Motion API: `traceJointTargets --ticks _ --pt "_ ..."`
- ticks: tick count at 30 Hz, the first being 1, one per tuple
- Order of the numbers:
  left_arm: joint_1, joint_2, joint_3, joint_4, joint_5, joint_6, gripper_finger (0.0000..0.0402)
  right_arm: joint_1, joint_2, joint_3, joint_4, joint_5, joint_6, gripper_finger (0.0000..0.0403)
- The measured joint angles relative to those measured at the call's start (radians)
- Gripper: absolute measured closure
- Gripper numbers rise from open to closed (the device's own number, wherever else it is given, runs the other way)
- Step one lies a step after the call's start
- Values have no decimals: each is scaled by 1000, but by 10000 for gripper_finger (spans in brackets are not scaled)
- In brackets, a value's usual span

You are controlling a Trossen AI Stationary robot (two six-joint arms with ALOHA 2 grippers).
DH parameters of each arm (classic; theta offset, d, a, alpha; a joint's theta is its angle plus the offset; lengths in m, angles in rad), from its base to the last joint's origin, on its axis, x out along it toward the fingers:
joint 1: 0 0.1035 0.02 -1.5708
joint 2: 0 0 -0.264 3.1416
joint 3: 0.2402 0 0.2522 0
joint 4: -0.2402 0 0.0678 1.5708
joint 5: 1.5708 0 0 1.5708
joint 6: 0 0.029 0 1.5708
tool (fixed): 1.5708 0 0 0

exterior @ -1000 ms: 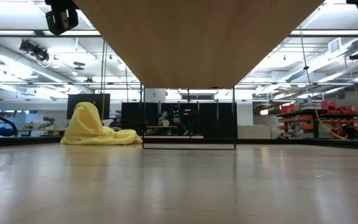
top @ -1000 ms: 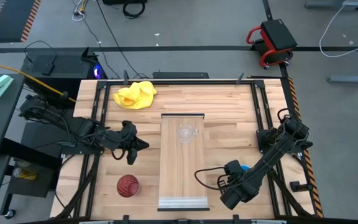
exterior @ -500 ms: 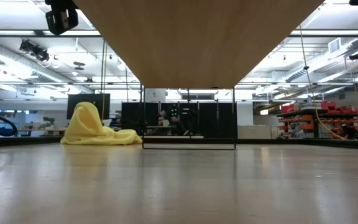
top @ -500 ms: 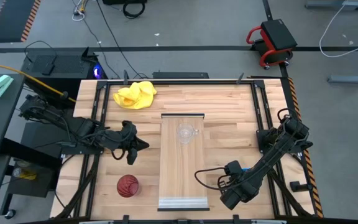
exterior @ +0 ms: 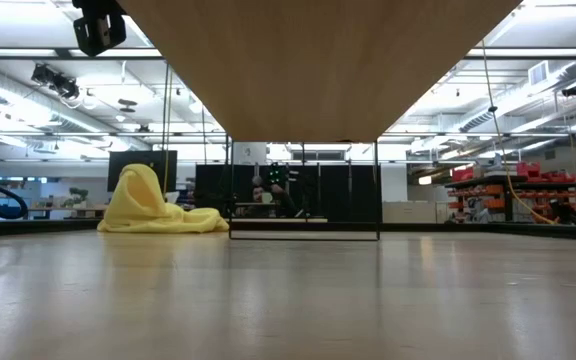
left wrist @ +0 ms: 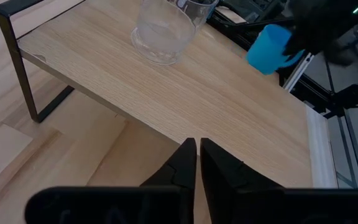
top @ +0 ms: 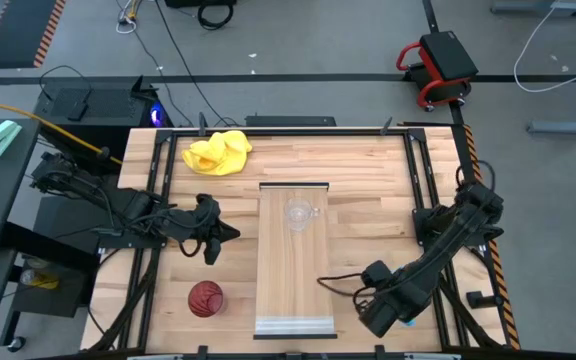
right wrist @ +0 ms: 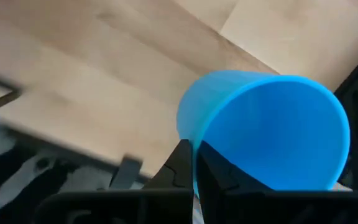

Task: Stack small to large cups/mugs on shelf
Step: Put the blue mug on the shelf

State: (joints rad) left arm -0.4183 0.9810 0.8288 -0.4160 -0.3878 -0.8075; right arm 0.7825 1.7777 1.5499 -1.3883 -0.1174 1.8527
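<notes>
Even, bright overhead light fills the high view; the tabletop (top: 368,170) reads pale and clean, with only short soft shadows under the arms. In the low view, ceiling strip lights glow white in the room behind, while the near table surface is smeared and out of focus and the shelf (exterior: 318,60) underside sits in flat shade. The right wrist view is heavily blurred behind the blue mug (right wrist: 272,134), whose rim is fairly crisp. The left wrist view is sharper, with glints on the glass mug (left wrist: 166,28).
</notes>
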Motion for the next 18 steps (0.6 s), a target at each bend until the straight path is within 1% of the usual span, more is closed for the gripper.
traceJointTargets --ticks 6,9,13,15,18 --pt "0 0 0 0 0 -1 381 -7 -74 199 -190 14 -104 400" --pt "1 0 0 1 0 -1 379 -21 -120 261 -176 65 -197 400" --pt "3 0 0 6 -6 0 374 -71 -166 306 -185 136 -282 400" --pt "4 0 0 11 -16 0 372 -111 -173 312 -182 154 -368 400" --pt "16 0 0 12 -21 -11 375 -181 -174 312 -183 154 -524 400"
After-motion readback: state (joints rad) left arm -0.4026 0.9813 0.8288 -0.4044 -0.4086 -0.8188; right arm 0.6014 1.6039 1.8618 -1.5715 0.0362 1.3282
